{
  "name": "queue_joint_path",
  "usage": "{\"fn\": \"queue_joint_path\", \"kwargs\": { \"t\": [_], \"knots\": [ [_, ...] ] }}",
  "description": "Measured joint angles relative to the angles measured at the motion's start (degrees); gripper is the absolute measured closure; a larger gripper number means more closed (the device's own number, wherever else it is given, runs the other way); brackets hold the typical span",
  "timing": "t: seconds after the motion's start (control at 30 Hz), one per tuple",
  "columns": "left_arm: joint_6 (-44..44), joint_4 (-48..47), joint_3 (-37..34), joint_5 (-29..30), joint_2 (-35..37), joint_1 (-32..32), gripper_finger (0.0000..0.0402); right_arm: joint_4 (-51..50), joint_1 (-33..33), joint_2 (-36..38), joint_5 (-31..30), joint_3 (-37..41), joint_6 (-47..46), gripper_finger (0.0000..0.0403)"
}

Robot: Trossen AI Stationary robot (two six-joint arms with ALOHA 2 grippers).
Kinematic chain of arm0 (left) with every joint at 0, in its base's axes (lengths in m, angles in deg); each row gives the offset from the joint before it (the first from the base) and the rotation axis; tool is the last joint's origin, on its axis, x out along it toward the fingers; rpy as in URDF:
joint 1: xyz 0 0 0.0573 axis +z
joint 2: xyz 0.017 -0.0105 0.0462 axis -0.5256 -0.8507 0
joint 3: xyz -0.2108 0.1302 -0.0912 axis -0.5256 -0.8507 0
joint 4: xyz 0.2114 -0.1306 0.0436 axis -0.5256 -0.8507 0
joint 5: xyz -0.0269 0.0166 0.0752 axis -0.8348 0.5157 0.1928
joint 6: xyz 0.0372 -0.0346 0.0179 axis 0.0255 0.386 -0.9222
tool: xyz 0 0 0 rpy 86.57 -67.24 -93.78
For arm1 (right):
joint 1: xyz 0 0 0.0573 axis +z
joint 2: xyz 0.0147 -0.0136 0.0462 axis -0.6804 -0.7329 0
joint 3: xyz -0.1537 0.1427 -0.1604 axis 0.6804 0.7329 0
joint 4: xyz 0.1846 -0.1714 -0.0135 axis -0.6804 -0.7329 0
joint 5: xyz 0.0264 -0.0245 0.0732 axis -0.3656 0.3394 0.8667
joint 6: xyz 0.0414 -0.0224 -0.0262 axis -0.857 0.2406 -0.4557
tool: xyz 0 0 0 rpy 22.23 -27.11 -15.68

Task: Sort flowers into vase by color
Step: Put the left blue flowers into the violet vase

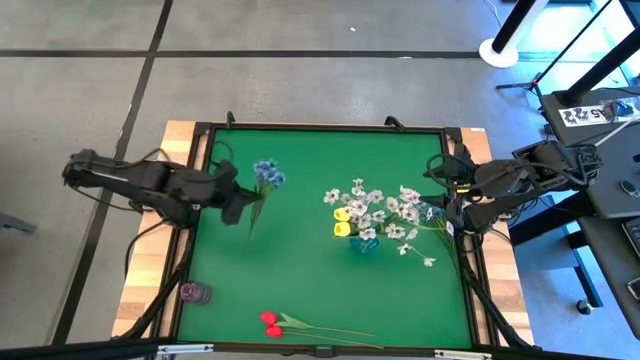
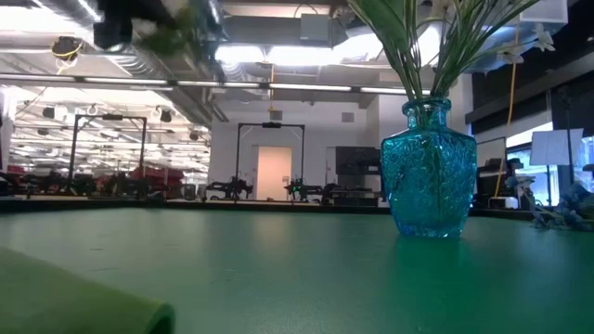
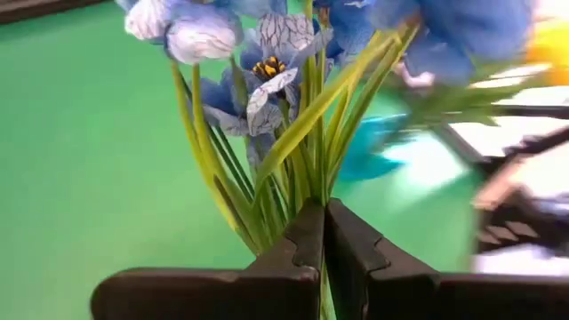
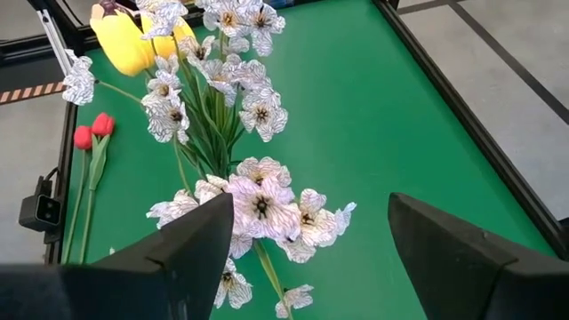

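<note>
Holding the blue blossoms (image 1: pixel 267 175) by their green stems, the left tool (image 1: pixel 236 204) is clamped tight on the bunch, lifted over the counter (image 1: pixel 300 270) at about 9 o'clock from the teal vase (image 1: pixel 362 243); in the left wrist view the fingers (image 3: pixel 298 253) meet around the stems (image 3: pixel 307 151). Right tool (image 1: pixel 452 212) sits at the 3 o'clock edge with its jaws apart, nothing between them, just beside the sprays of white blossoms (image 4: pixel 258 200). Open green surface runs wide between the left tool and the vase, also across the 12 o'clock side and the middle toward 6 o'clock. The vase stands upright near the centre, slightly toward 3 o'clock, holding the yellow tulips (image 1: pixel 343 221) and white sprays, stems rising from its neck in the low view (image 2: pixel 429 172). Red tulips (image 1: pixel 269 325) lie flat along the 6 o'clock edge, stems pointing toward 3 o'clock. A small purple vase (image 1: pixel 194 293) stands at the 7 o'clock corner; contents cannot be told.
</note>
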Motion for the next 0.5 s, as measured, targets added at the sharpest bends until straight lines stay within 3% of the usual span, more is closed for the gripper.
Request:
{"fn": "queue_joint_path", "kwargs": {
  "t": [0.27,0.5],
  "knots": [
    [-8.90,2.17,-0.02,-0.91,1.98,-3.69,0.0401,0.18,0.00,0.11,-0.15,0.00,-0.07,0.0104],
    [-13.22,21.07,0.02,-14.64,2.52,-5.93,0.0401,0.45,0.00,0.11,6.68,0.00,-3.38,0.0104]
  ]
}}
